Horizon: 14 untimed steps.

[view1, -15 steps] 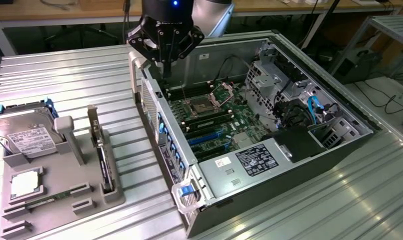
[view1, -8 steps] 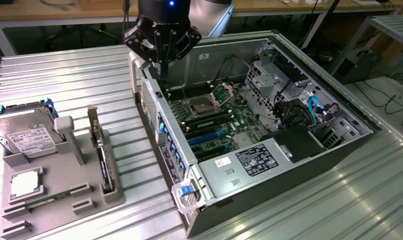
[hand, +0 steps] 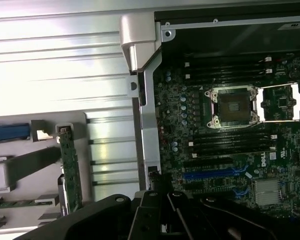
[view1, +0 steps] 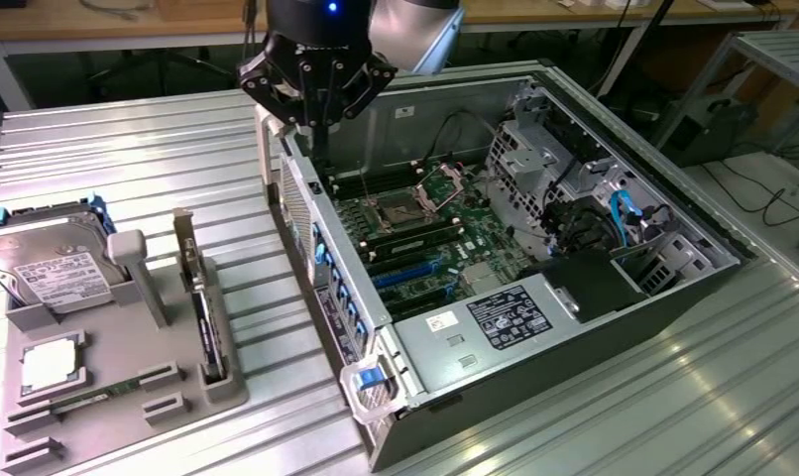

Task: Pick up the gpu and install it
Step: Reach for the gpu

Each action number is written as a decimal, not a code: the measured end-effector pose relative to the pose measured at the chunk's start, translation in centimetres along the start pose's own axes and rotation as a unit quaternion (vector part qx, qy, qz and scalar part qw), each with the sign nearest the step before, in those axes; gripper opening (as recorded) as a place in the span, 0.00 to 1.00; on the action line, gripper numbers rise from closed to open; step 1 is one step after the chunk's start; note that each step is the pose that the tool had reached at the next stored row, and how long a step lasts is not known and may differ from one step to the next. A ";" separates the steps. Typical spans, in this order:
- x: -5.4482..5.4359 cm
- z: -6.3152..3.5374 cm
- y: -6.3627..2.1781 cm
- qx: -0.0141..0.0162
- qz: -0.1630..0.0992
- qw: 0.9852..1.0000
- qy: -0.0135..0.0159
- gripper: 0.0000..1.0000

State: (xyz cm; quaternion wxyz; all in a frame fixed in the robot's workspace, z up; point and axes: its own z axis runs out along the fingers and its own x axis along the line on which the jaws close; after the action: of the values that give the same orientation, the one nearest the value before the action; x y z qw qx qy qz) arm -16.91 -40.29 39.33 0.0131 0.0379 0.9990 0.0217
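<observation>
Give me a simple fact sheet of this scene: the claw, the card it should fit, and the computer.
gripper: shut, nothing seen in it, over the computer case's wall on the exterior view's left
gpu: standing on edge in the grey holder, apart from the gripper
hard drive: in the same holder, to the exterior view's left of the gpu
computer case: lying open, motherboard exposed
progress: gpu not yet picked up

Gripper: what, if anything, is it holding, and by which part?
Nothing is held. The gripper is shut over the computer case's edge; the gpu stands in the grey holder.
</observation>
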 end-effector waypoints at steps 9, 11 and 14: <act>0.7 -0.02 -0.17 0.000 0.000 1.000 0.000 0.11; 0.8 -0.03 -0.21 0.000 0.000 1.000 0.000 0.11; 1.0 -0.04 -0.27 0.000 0.000 1.000 0.000 0.11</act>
State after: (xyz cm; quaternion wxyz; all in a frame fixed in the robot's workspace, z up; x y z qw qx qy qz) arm -17.96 -40.49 39.33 0.0131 0.0379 0.9990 0.0217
